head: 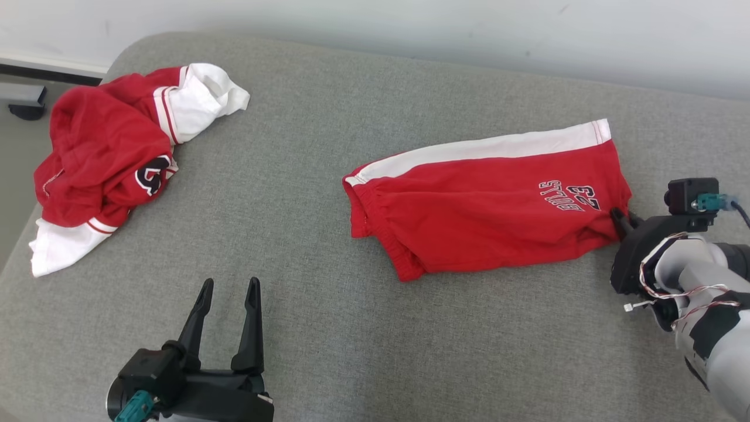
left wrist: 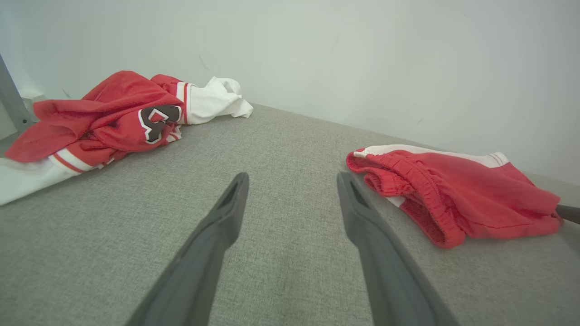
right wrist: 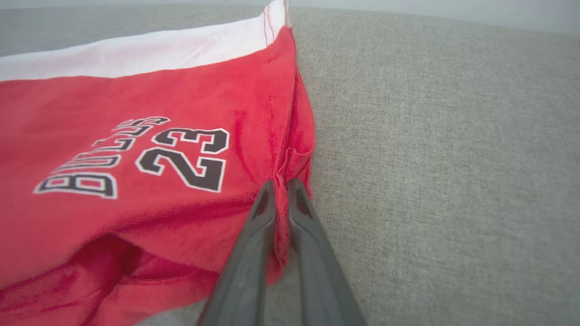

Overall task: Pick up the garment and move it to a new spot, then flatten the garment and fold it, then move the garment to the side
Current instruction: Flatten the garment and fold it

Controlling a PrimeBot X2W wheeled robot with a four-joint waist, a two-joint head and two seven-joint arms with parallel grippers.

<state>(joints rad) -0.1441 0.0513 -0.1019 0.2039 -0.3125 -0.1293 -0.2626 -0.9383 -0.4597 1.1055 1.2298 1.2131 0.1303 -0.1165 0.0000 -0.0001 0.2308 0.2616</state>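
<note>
The garment [head: 486,205] is a pair of red shorts with a white side stripe and "BULLS 23" print, lying folded on the grey cushion right of centre. My right gripper [head: 622,220] is at its right hem, shut on a pinch of red fabric [right wrist: 283,181]. In the left wrist view the shorts [left wrist: 453,190] lie to the right, elastic waistband nearest. My left gripper [head: 228,293] hovers open over bare cushion at the lower left, well apart from the shorts; its fingers [left wrist: 226,217] hold nothing.
A crumpled red and white jersey [head: 117,158] lies at the cushion's far left corner, also in the left wrist view [left wrist: 118,117]. The grey cushion [head: 328,246] ends at a pale wall [head: 410,23] behind. Floor and a dark fitting [head: 26,108] show at the far left.
</note>
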